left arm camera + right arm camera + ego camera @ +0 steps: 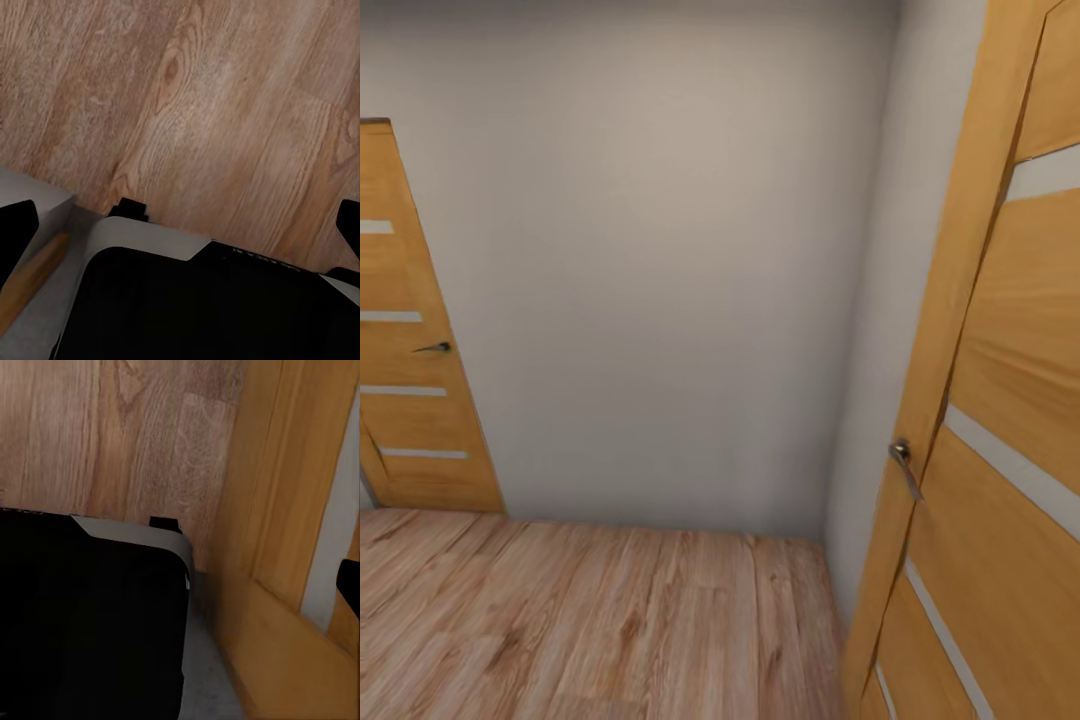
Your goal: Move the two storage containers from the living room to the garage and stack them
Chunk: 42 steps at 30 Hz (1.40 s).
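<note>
The two storage containers are out of view, but a strip of grey concrete floor shows beside my base. In the left wrist view my left gripper (180,225) is open. Its dark fingertips (16,234) sit at the two edges of the picture, with nothing between them above light wood plank flooring (210,97). In the right wrist view my right gripper (180,585) looks open and empty. One dark fingertip (350,583) shows against a wooden door (277,495) close beside it.
I face a pale grey wall (660,280) in a narrow corner with a plank floor (590,620). An orange wood door with a metal handle (903,462) stands close on the right. A second door (410,350) is at the left. My black base (195,307) is below.
</note>
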Motion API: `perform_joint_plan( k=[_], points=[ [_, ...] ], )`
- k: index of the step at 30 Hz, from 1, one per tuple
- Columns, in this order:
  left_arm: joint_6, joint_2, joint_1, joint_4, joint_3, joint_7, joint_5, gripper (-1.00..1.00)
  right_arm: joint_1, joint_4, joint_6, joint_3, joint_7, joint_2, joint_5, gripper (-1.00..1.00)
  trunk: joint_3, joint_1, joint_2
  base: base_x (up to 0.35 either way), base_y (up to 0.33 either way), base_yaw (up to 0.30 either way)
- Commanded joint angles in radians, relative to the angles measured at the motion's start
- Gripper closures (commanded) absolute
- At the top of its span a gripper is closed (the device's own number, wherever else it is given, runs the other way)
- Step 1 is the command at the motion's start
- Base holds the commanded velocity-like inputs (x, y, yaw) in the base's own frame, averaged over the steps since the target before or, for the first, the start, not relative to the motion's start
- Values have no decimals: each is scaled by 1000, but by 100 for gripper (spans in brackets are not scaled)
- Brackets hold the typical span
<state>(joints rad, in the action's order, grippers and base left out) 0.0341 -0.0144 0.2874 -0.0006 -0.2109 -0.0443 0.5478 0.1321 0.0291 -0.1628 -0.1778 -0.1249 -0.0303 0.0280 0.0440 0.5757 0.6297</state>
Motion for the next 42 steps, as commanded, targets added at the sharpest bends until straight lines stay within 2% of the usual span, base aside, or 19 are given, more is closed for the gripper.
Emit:
perform_joint_plan(
  k=[1,35,42],
  points=[
    [3,0,1,1,-9,-3,7,-100,1,3,-5,-7,-4,0,3,-100,2,1,1,322,0,247],
    [1,-1,1,1,-9,-3,7,-100,1,3,-6,-6,-4,0,2,-100,2,1,1,322,0,268],
    [0,-1,1,1,-9,-3,7,-100,1,3,-5,-13,-3,0,-1,-100,2,1,1,322,0,76]
  ],
)
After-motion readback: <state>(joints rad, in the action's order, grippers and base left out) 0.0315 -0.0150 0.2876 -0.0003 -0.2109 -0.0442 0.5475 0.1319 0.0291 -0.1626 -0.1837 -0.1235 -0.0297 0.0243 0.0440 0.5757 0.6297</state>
